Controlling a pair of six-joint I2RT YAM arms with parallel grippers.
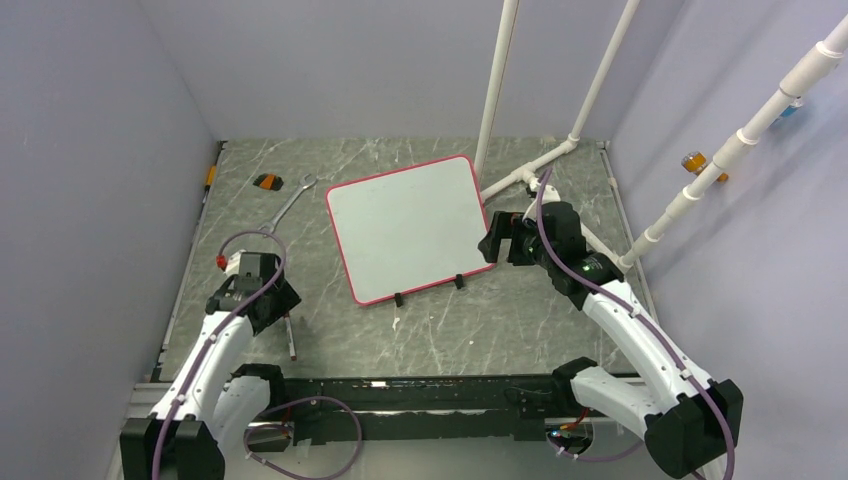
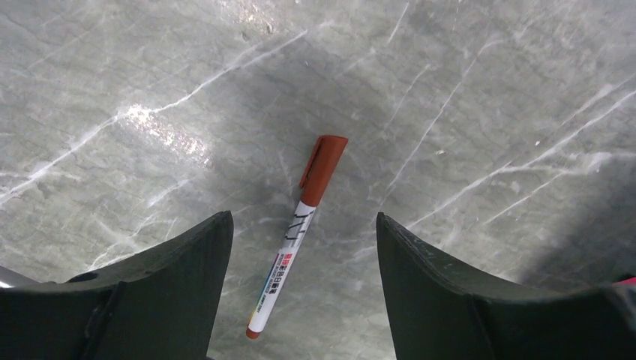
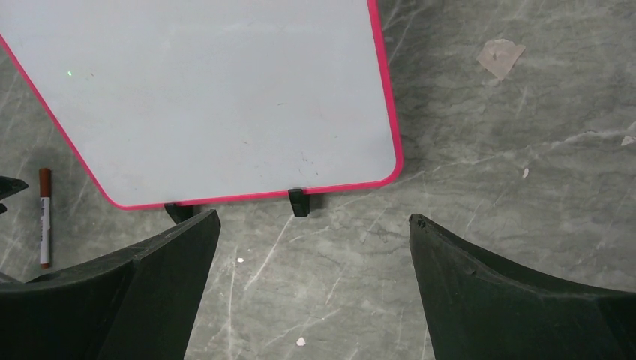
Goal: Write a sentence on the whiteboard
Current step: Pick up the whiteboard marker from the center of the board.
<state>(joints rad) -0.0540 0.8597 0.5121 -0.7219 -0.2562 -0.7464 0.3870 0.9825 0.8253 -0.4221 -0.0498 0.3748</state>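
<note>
Hovering over one marker (image 2: pixel 292 244), left gripper (image 2: pixel 301 219) open, empty; right gripper (image 3: pixel 313 217) wide open, empty, beside one whiteboard (image 3: pixel 210 97).

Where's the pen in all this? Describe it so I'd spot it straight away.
On the marble-grey table, look left of the pink-framed whiteboard, under the left gripper. The marker lies there: a slim white barrel with a red-brown cap, unlike the all-metal wrench farther back.

The whiteboard (image 1: pixel 410 225), pale grey-white in a thin red-pink frame, lies flat and slightly askew on the marbled table (image 1: pixel 500 320), its two black feet (image 1: pixel 398 298) on the near edge.
</note>
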